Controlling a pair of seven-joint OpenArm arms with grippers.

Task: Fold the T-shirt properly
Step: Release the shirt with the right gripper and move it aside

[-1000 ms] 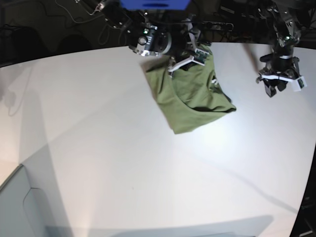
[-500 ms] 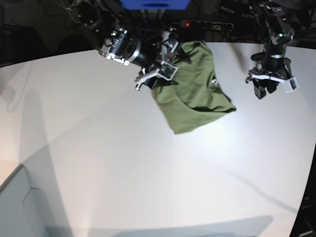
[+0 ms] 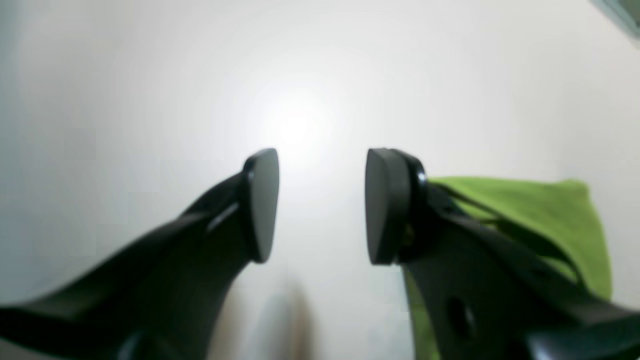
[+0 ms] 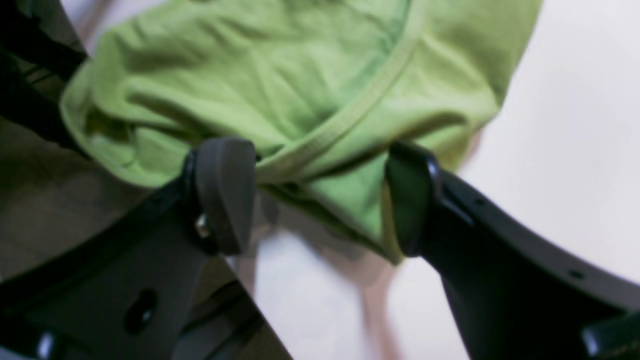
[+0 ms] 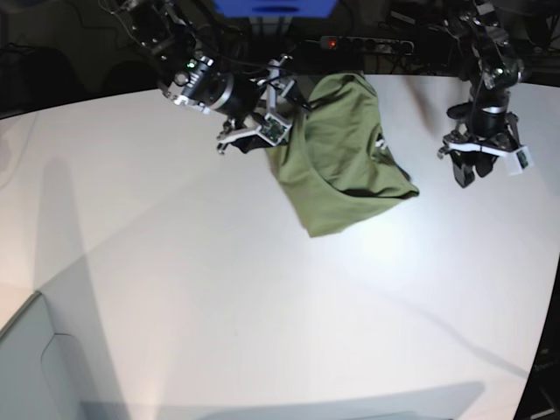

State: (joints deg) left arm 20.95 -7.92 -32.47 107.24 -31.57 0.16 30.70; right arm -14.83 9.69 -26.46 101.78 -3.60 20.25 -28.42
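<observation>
Your right gripper (image 4: 320, 200) stands wide open, holding nothing: the plain olive-green, thin, wrinkled short-sleeved T-shirt (image 5: 346, 162) lies just beyond its two dark fingertips (image 4: 225, 192), a ribbed hem crossing the gap between them without being pinched. In the base view this gripper (image 5: 254, 136) sits at the shirt's edge, its arm reaching in low from the table's far side and tilted toward the cloth. Your left gripper (image 3: 320, 205) is partly open and empty; only bare white tabletop (image 3: 150, 100) shows between its pads (image 3: 262, 200), and the green fabric (image 3: 540, 210) lies outside one finger, apart from it. That arm is clearly tilted, fingers pointing down (image 5: 477, 162). The shirt rests folded in a rough wedge near the table's far edge, its long axis running from that edge toward the table's middle.
</observation>
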